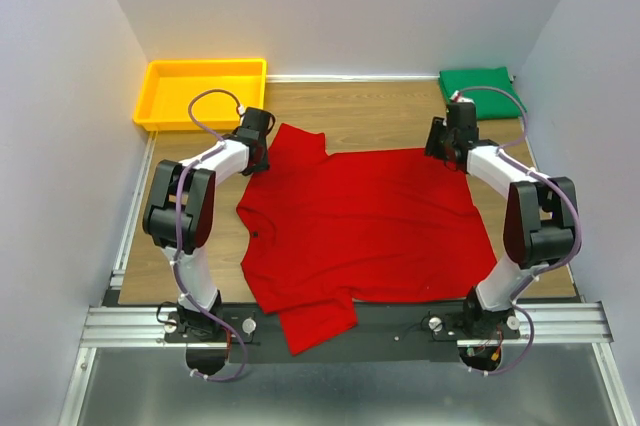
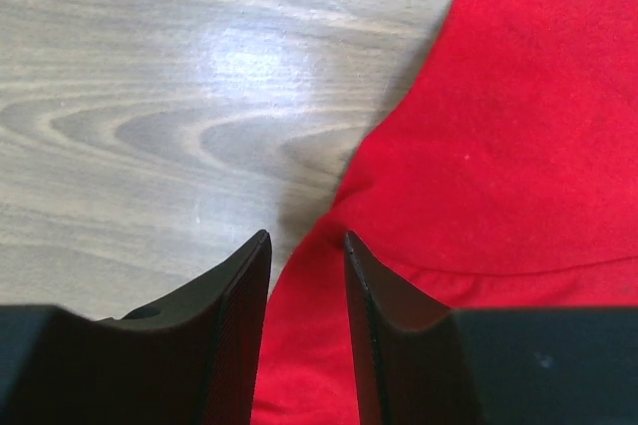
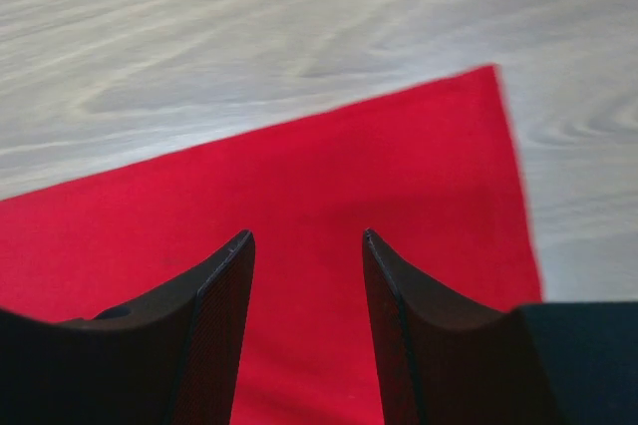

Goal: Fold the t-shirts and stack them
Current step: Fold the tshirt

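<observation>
Red t-shirt (image 1: 365,221) lies spread on the table (image 1: 380,111) from above, green t-shirt (image 1: 478,86) folded at 1 o'clock; left wrist shows the left gripper (image 2: 306,235) narrowly parted over the red edge, empty; right wrist shows the right gripper (image 3: 307,233) wider apart over the red corner, empty
</observation>
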Available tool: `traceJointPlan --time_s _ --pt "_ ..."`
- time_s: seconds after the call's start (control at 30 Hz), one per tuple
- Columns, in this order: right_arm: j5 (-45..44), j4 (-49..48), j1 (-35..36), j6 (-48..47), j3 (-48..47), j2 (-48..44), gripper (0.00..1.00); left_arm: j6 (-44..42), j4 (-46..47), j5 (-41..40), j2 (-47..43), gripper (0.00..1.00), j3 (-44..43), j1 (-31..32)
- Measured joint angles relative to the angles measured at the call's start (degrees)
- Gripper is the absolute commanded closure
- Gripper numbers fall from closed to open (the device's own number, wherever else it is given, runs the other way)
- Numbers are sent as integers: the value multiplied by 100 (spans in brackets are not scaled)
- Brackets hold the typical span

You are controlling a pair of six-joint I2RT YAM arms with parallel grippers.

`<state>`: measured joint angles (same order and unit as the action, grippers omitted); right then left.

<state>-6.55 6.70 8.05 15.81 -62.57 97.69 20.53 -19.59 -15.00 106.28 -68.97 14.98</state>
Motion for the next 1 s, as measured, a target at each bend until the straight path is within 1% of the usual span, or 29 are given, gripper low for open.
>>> traceJointPlan --time_s 0.13,0.43,0.67,0.8,0.87,0.93,0.97,1.0 --pt "-76 26 -225 4 87 -35 45 -63 -11 44 90 57 -46 -2" --pt "-166 26 -481 24 79 -59 45 -105 11 269 168 59 -46 -57" --pt "-166 26 -846 22 -109 317 45 -125 20 374 223 59 -114 -157" --pt "-155 28 -1088 20 -295 595 45 -157 33 439 299 64 -212 -199" --pt "-151 31 -1213 7 -442 750 43 -188 63 501 321 70 -234 -225" --pt "-149 26 -1318 -42 -619 942 43 -216 85 544 339 72 -249 -243" --pt "-101 26 -1386 -98 -715 1056 43 -223 105 566 348 77 -251 -254" --pt "-37 28 -1423 -142 -780 1134 43 -229 118 577 354 78 -258 -262"
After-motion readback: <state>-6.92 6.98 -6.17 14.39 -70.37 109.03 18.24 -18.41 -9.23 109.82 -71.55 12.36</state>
